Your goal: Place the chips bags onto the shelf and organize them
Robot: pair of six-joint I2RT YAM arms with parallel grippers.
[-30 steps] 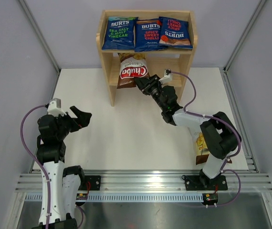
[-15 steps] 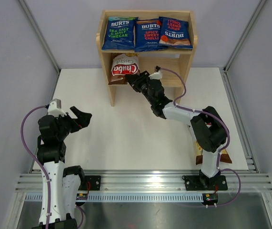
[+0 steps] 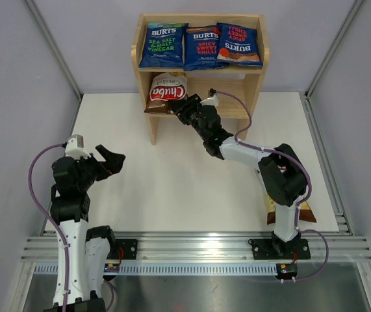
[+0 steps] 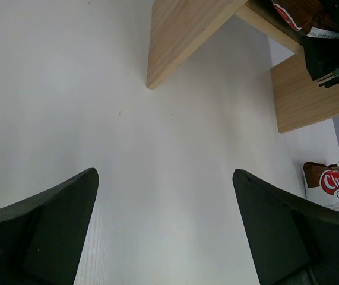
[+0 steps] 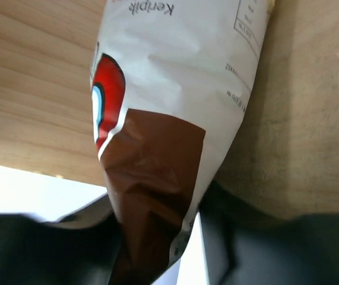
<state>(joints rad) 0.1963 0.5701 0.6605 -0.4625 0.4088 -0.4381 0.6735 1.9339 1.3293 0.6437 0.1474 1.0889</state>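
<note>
The wooden shelf (image 3: 256, 68) stands at the back. Three blue BURTS bags (image 3: 162, 45) (image 3: 201, 47) (image 3: 239, 44) lie side by side on its top tier. My right gripper (image 3: 180, 107) is letting go of the bottom end of a brown Chuba bag (image 3: 164, 93) in the left part of the lower tier; the bag fills the right wrist view (image 5: 157, 148). A second Chuba bag (image 3: 305, 211) lies on the table behind the right arm's base and also shows in the left wrist view (image 4: 332, 187). My left gripper (image 3: 110, 161) is open and empty over the table's left side.
The shelf's left leg (image 4: 181, 41) and right leg (image 4: 309, 98) stand on the white table (image 3: 166, 188). Grey walls enclose the table on three sides. A metal rail (image 3: 191, 250) runs along the near edge.
My right gripper has carried the Chuba bag left and further in under the top tier, onto the lower tier. The left arm has not moved.
</note>
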